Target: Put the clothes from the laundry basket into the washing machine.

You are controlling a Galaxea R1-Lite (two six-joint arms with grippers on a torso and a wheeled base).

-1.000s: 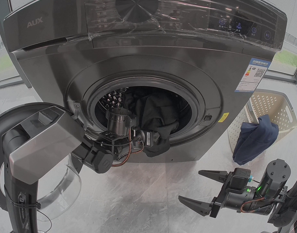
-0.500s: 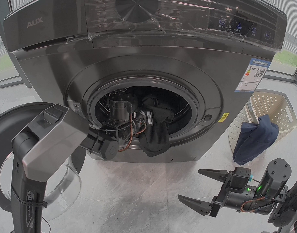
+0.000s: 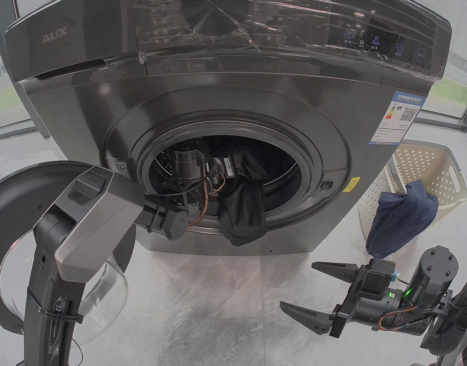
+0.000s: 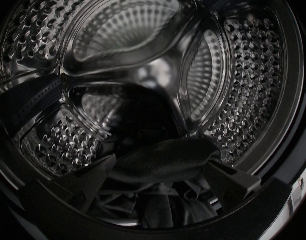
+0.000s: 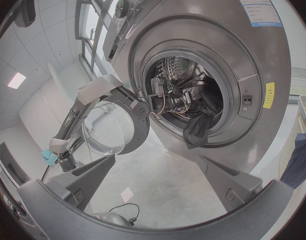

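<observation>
A black garment [image 3: 241,209] hangs partly out of the washing machine [image 3: 274,102] drum, with a sleeve draped over the lower door rim. My left gripper [image 4: 156,164] is inside the drum opening. Its fingers stand wide apart, and the black cloth [image 4: 166,160] lies across the gap between them. The perforated steel drum [image 4: 253,67] lies beyond. A navy garment [image 3: 401,219] hangs over the front edge of the beige laundry basket [image 3: 447,179] to the right of the machine. My right gripper [image 3: 299,286] hangs open over the floor, in front of the basket, holding nothing.
The round machine door [image 3: 20,219] stands swung open at the left, its glass bowl [image 3: 101,301] low beside my left arm. Bare grey floor [image 3: 213,306] lies between the machine and my right gripper. From the right wrist, the black garment [image 5: 197,132] dangles below the rim.
My left arm has pushed up and deeper into the drum. The sleeve still hangs over the rim. The right arm has barely moved.
</observation>
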